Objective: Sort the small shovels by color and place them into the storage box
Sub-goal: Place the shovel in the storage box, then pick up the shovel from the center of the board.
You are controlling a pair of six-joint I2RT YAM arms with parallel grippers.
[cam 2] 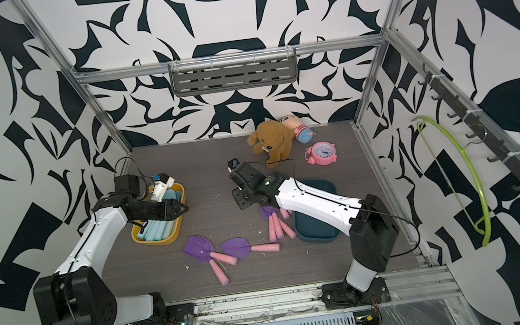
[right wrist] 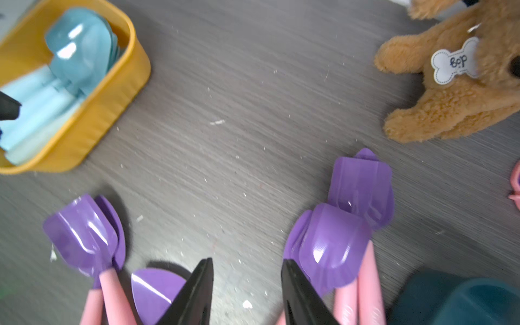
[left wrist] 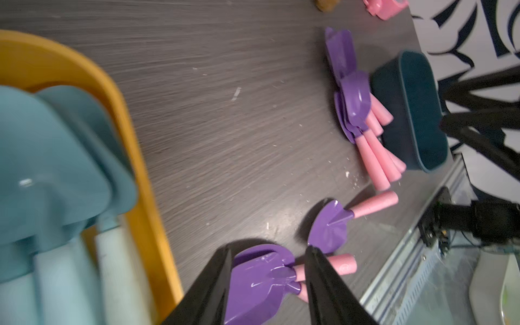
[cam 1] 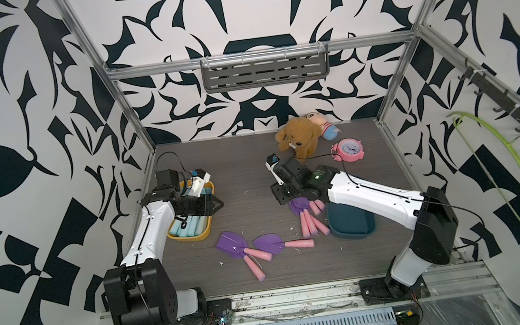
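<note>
Three small shovels with purple plastic blades and pink handles lie loose on the dark wood-grain desk, near the middle of its front edge. Two of them overlap. At least four more of the same kind lie in a heap just beside a dark teal plastic storage box towards the desk's right edge. Several light blue shovels with pale blue handles lie inside a rounded yellow plastic storage box near the left edge; their exact number cannot be told.

The left gripper hangs over the yellow box's right rim. Its jaws are spread and hold nothing. The right gripper hangs above the desk beside the heap, its jaws also spread and holding nothing.

At the back edge sits one brown plush dog wearing a white bone-shaped tag that reads "dog". One striped plush doll lies just behind it. One pink twin-bell alarm clock stands nearby, its numerals too small to read. Faint marks on the pink handles cannot be read.
</note>
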